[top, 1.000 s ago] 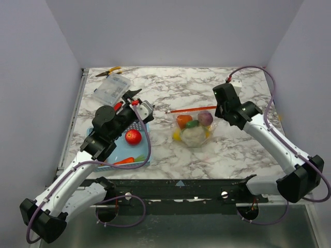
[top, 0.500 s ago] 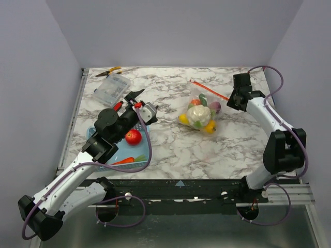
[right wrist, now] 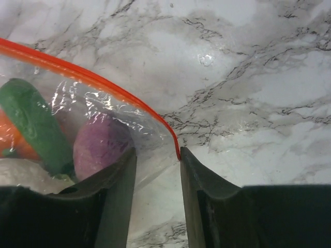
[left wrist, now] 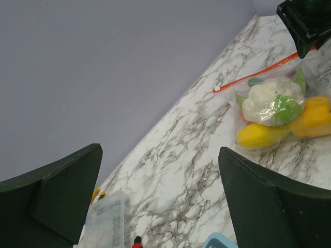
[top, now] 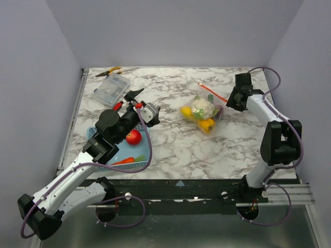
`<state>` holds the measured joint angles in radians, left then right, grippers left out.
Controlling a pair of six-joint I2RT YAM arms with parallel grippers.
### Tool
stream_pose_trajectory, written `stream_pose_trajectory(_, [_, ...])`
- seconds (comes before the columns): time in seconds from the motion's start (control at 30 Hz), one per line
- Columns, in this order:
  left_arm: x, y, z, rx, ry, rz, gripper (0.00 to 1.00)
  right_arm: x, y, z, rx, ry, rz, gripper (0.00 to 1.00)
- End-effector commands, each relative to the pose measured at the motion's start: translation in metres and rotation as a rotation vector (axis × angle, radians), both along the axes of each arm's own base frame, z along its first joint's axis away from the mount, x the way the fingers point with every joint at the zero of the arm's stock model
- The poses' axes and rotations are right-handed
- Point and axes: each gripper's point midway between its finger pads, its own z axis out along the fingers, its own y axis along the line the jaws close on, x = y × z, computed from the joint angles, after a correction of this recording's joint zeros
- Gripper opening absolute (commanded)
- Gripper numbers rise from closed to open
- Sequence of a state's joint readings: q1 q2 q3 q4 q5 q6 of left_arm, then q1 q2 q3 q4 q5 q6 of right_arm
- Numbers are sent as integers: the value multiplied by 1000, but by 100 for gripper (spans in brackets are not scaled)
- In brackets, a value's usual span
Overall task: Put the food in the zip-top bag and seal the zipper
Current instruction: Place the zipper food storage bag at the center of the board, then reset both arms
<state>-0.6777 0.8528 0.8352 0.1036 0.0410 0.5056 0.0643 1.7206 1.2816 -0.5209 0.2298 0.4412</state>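
The zip-top bag [top: 204,111] lies at the right back of the table, holding the cauliflower [top: 201,108], yellow pepper [top: 206,124] and lemon [top: 186,112]. Its zipper [top: 213,93] runs diagonally on the far side. My right gripper [top: 234,102] is at the zipper's right end. In the right wrist view its jaws [right wrist: 158,155] stand a narrow gap apart around the bag's corner, with the zipper [right wrist: 93,77] ending at the right finger, and the purple onion [right wrist: 101,144] and green piece [right wrist: 36,121] inside. My left gripper [top: 135,98] is open, empty and raised. The tomato [top: 133,137] and carrot [top: 123,161] lie in the blue basket [top: 111,154].
A rigid clear box [top: 111,89] stands at the back left, with yellow-handled pliers [top: 113,70] behind it. A red-handled knife [top: 118,106] lies under my left wrist. Grey walls close the table at the back and sides. The left wrist view shows the bag [left wrist: 274,103] and the box [left wrist: 106,222].
My right gripper has dragged the bag right and toward the back, turning it so the zipper runs diagonally. My left gripper has lifted slightly and stays open.
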Motion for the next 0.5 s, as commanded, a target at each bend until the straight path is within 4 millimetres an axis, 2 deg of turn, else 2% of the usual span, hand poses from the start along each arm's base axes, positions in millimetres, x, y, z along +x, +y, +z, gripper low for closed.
stream_pose_trajectory(0.0, [-2, 4, 15, -56, 2, 22, 99, -1, 11, 46, 38, -93, 77, 46])
stream_pose_trajectory(0.1, [-1, 9, 21, -95, 17, 51, 98, -16, 17, 65, 46, -119, 114, 55])
stream_pose_trajectory(0.23, [-5, 18, 42, -216, 18, 76, 99, -40, 31, 99, 49, -192, 189, 71])
stream_pose_trajectory(0.4, [-22, 37, 87, -428, 53, 96, 99, -78, 50, 155, 113, -346, 315, 81])
stream_pose_trajectory(0.47, [-33, 46, 100, -484, 73, 94, 99, -94, 50, 185, 113, -449, 333, 86])
